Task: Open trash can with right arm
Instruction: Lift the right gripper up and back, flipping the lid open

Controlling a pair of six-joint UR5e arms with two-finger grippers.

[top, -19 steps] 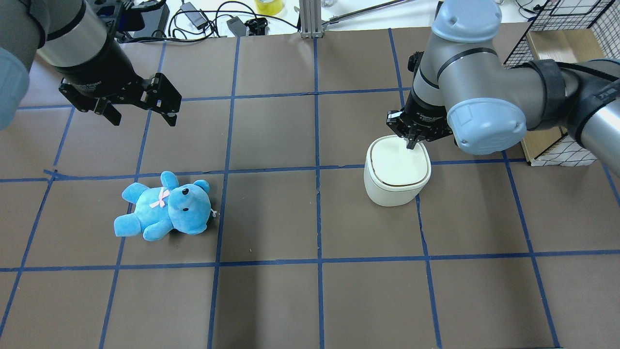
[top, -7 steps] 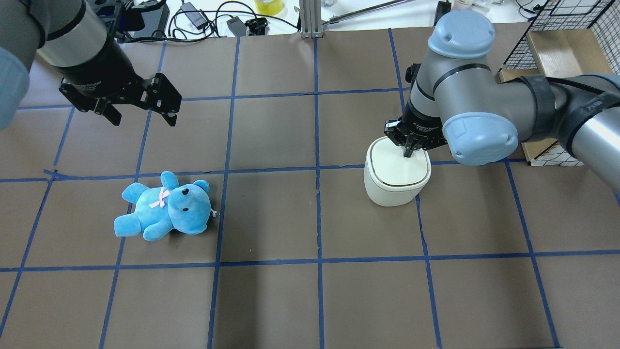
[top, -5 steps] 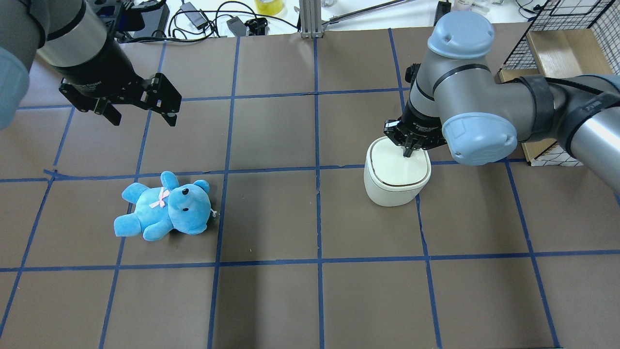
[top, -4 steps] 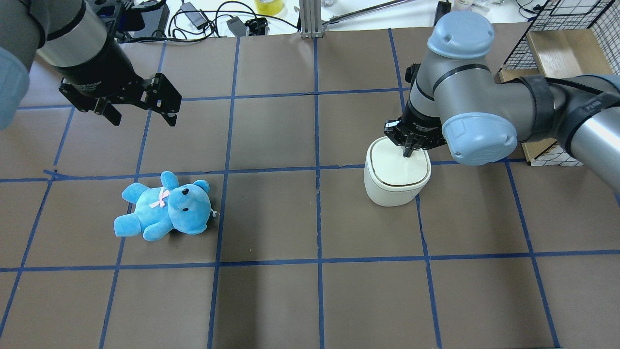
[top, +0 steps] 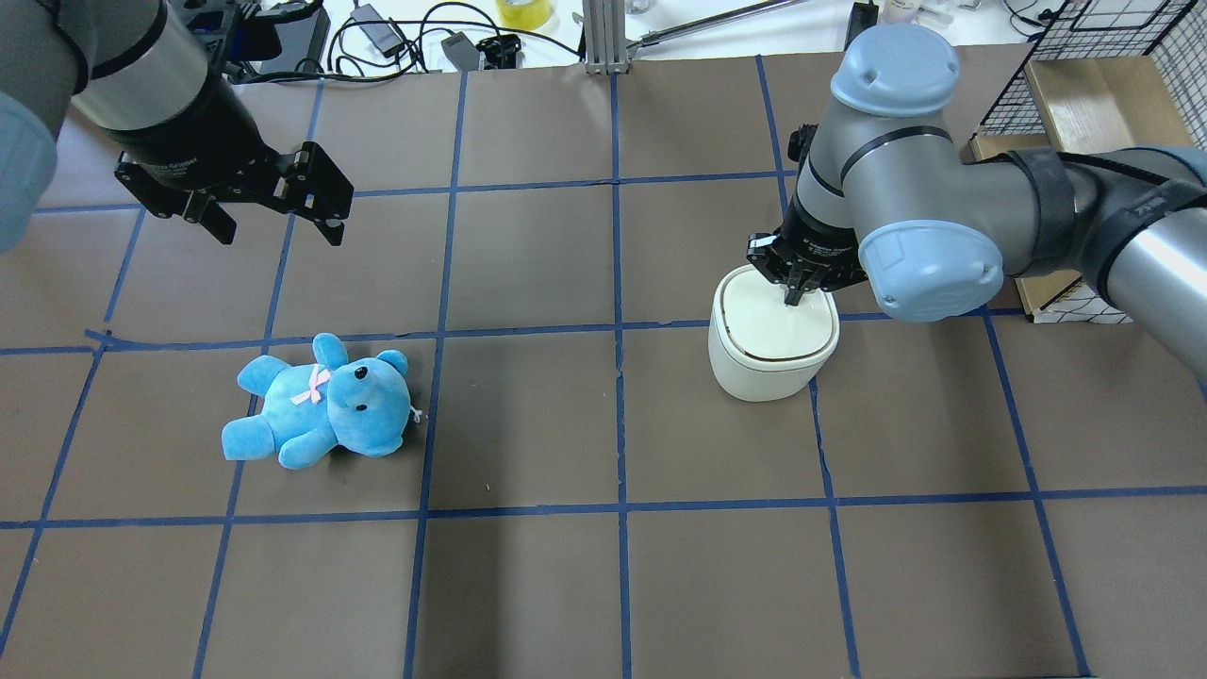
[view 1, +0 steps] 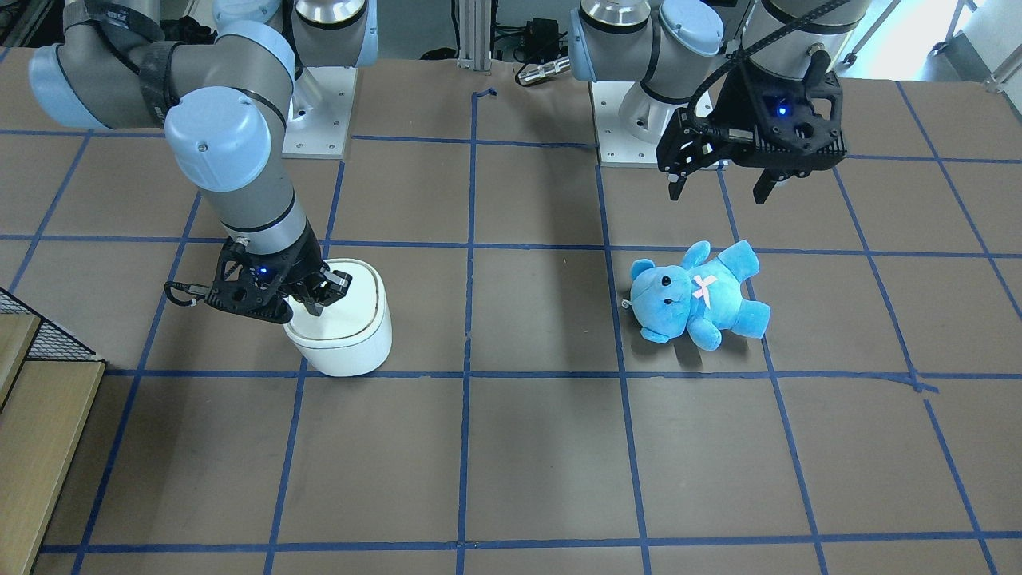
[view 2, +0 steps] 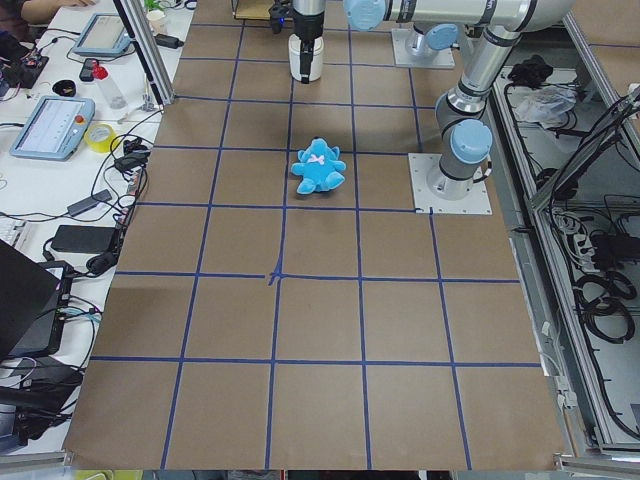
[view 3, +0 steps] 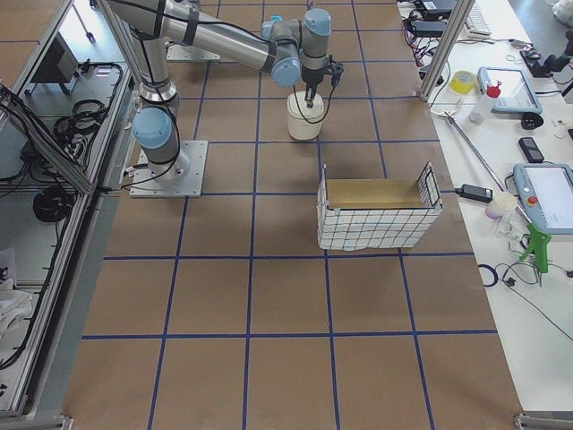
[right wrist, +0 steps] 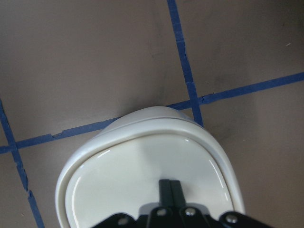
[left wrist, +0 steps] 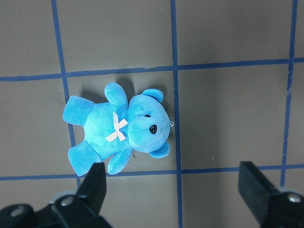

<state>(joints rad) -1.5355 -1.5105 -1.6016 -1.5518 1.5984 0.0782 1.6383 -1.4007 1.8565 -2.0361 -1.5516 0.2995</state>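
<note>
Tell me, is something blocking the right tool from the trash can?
No, nothing visible is. The right tool, shut, is down on the lid of the trash can. The blue teddy lies far off to the side.

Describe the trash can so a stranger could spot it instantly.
On the brown table gridded with blue tape, look beneath the right gripper. The trash can is the small rounded bin there, white with a closed flat lid, unlike the blue plush teddy.
</note>
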